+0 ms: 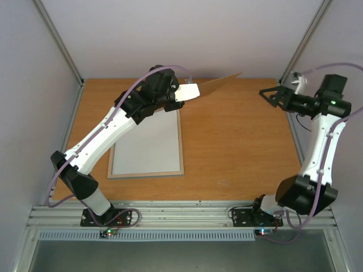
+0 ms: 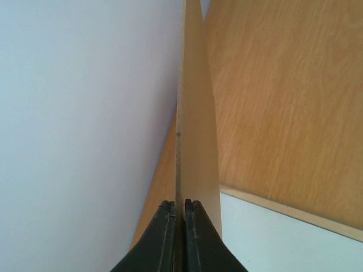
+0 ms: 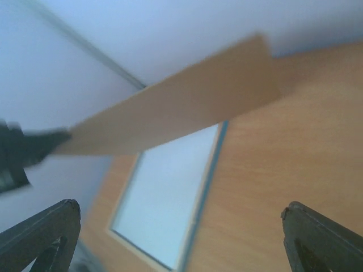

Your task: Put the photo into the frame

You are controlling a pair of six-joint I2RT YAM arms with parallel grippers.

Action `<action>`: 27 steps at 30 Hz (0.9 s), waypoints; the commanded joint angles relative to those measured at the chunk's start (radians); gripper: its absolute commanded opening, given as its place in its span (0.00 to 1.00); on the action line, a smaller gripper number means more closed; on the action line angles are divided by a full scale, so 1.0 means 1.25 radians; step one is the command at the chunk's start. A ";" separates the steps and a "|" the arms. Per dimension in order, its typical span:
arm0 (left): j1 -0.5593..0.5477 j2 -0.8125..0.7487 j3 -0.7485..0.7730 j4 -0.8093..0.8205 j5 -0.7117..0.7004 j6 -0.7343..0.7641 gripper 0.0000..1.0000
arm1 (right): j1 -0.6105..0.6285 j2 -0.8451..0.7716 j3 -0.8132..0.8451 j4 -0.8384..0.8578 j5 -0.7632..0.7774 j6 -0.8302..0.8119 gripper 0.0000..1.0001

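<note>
One frame (image 1: pixel 146 174) with thin turquoise edges lies flat on the wooden table (image 1: pixel 238 147), left of centre, and one pale sheet (image 1: pixel 146 141) fills its opening. Past the frame's far edge, the left gripper (image 2: pixel 180 226) is clamped on one thin brown backing board (image 1: pixel 218 84), holding it in the air. Far right, the right gripper (image 1: pixel 269 95) hangs spread wide, empty.

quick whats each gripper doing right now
left gripper: shut on the brown board
right gripper: open, holding nothing
</note>
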 commanded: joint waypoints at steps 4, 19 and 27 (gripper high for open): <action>-0.021 -0.063 0.023 0.050 0.082 -0.041 0.01 | 0.258 -0.138 0.098 -0.011 0.342 -0.531 0.97; -0.106 -0.095 0.035 -0.073 0.149 -0.016 0.01 | 0.639 -0.108 0.058 0.007 0.657 -0.924 0.89; -0.136 -0.126 -0.001 -0.072 0.120 -0.018 0.00 | 0.717 -0.123 -0.070 -0.009 0.700 -0.964 0.69</action>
